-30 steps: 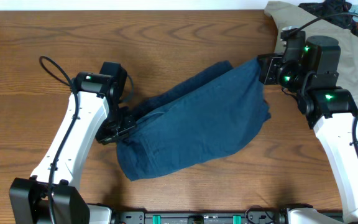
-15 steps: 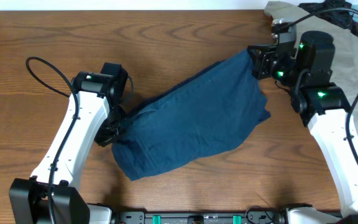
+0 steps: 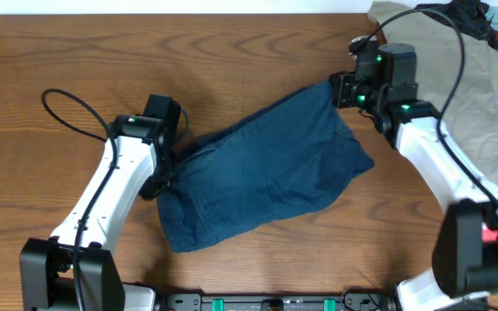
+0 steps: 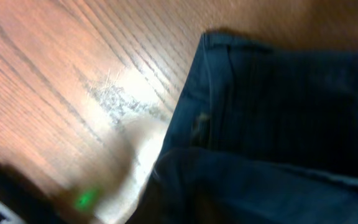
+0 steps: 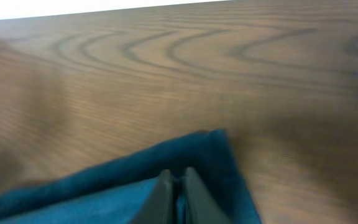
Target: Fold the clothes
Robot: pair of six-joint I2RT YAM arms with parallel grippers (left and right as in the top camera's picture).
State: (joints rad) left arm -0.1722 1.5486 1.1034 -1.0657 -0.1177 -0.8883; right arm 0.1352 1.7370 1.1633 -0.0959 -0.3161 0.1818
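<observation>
The dark navy shorts (image 3: 266,168) lie folded over, stretched slantwise across the table between both arms. My left gripper (image 3: 164,177) is at their left end, slightly open at the cloth near the waistband; the left wrist view shows the waistband seam (image 4: 229,93) with my fingers hidden under fabric. My right gripper (image 3: 337,89) is shut on the shorts' far right corner. The right wrist view shows the closed fingers (image 5: 174,183) pinching that corner (image 5: 210,155) well above the wood.
A khaki-beige garment (image 3: 482,78) lies at the back right corner with dark cloth (image 3: 456,13) on it. The left arm's cable (image 3: 59,108) loops over the table. Bare wood (image 3: 59,52) shows to the left and behind.
The shorts have stayed about in place. The right gripper moved left with its corner. The left gripper began to open, moving slightly.
</observation>
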